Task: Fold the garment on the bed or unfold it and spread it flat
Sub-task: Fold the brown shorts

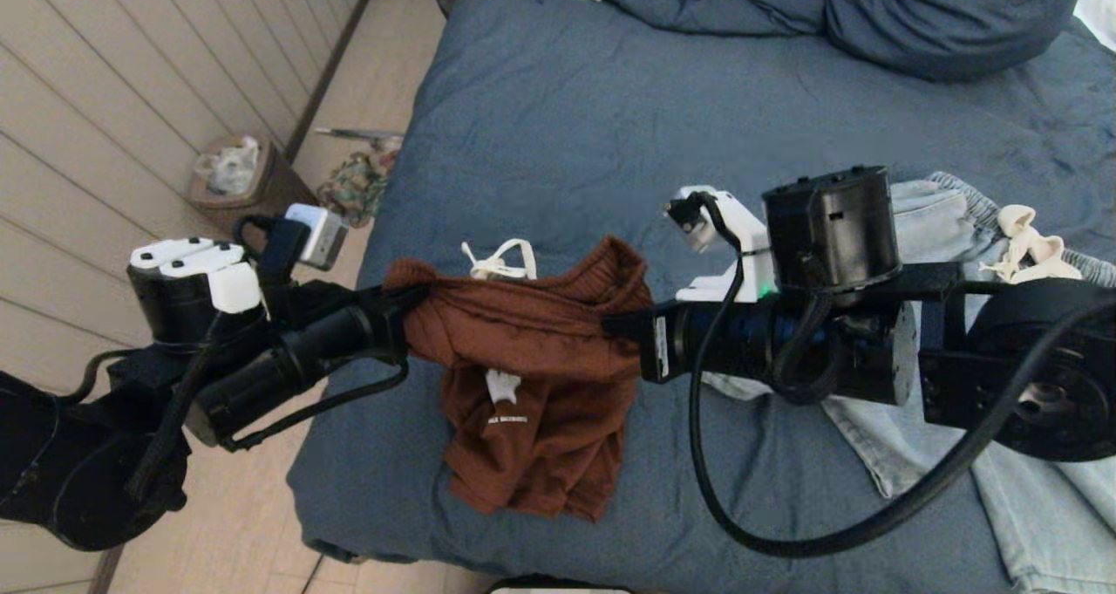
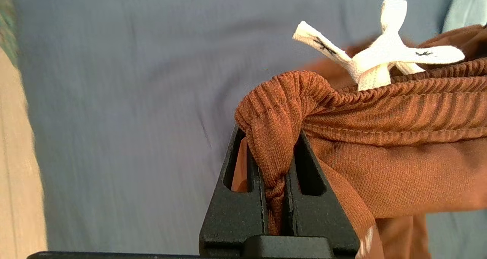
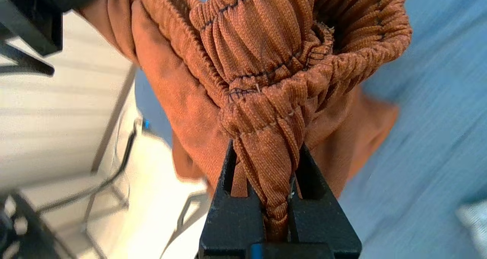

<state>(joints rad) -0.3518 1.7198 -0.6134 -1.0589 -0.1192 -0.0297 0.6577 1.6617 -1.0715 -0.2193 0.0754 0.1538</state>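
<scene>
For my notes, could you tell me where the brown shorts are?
In the head view, the brown shorts hang over the bed, waistband stretched between left gripper and right gripper.

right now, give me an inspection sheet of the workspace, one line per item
surface: bed with wrinkled blue cover, bunched duvet at the far end
job's things: brown shorts held up by the waistband, legs hanging; white drawstring on top
clutter: light denim garment on the bed under the right arm
grippers: left gripper and right gripper each shut on a waistband end
cables: black cable looping below the right arm
surroundings: bin and a patterned cloth on the floor by the wall
</scene>
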